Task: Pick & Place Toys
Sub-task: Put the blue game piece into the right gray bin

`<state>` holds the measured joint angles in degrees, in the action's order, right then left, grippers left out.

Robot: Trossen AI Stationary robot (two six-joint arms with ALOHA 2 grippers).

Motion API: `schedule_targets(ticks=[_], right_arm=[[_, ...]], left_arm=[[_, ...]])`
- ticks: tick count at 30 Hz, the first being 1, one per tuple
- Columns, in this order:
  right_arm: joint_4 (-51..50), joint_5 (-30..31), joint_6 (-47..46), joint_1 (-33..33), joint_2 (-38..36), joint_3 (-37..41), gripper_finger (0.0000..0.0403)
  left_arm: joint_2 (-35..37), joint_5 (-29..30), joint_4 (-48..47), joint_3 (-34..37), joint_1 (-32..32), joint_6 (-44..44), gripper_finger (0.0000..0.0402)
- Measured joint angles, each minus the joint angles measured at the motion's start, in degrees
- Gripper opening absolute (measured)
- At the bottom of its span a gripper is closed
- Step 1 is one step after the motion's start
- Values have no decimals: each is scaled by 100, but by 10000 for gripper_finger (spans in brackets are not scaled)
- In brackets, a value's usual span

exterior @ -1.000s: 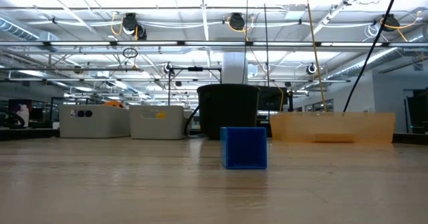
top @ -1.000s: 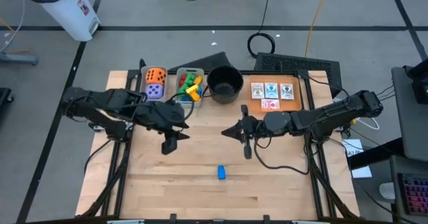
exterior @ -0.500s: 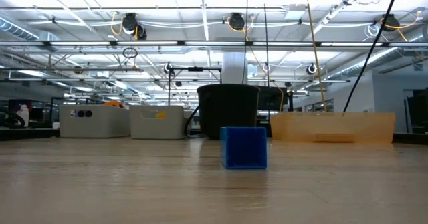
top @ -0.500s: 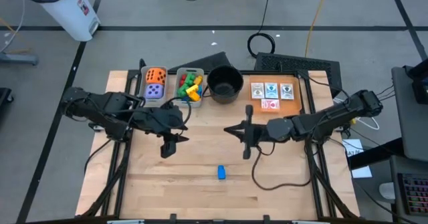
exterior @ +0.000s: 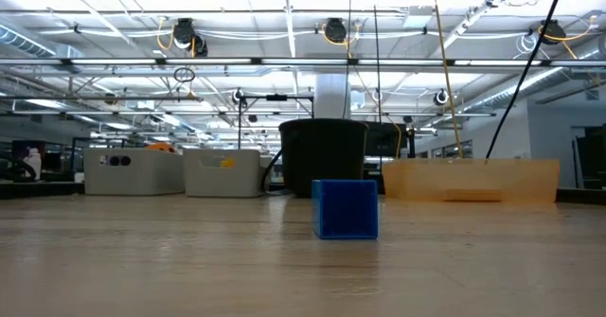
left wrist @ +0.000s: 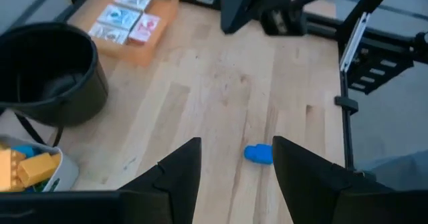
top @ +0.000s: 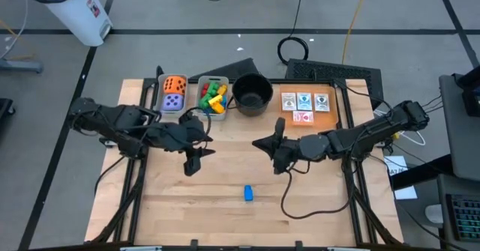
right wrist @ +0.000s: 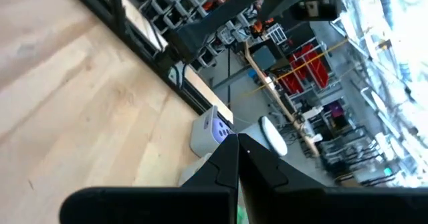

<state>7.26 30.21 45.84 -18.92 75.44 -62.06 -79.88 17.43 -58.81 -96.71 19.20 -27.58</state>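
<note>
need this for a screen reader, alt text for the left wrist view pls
A small blue block lies alone on the wooden table, seen between the left gripper's open fingers. Farther off are a black pot and a tray of picture cards.

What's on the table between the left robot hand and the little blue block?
Nothing, just bare wood. The left wrist view shows the blue block beyond the open left tool, with only table between.

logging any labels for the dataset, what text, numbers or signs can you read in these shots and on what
No words or numbers can be read anywhere.
picture cards: printed faces, too small to read.
orange die and purple die: dots only, not countable.
white bin on the floor: a red mark, too small to read.
</note>
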Motion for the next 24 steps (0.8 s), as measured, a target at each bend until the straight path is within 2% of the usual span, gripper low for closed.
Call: schedule_targets(ticks=[8, 13, 20, 24], right_arm=[[4, 1, 416, -71, 0, 0, 0], [23, 1, 3, -109, 0, 0, 0], [73, -28, -2230, -146, 0, 0, 0], [-476, -45, -3829, -149, 0, 0, 8]], left_arm=[[-351, 225, 815, -4, 434, -60, 186], [-831, 220, 1263, -4, 750, 101, 186], [-1423, 170, 1276, -3, 985, 23, 186], [-1761, -243, 1311, -4, 959, -21, 186]])
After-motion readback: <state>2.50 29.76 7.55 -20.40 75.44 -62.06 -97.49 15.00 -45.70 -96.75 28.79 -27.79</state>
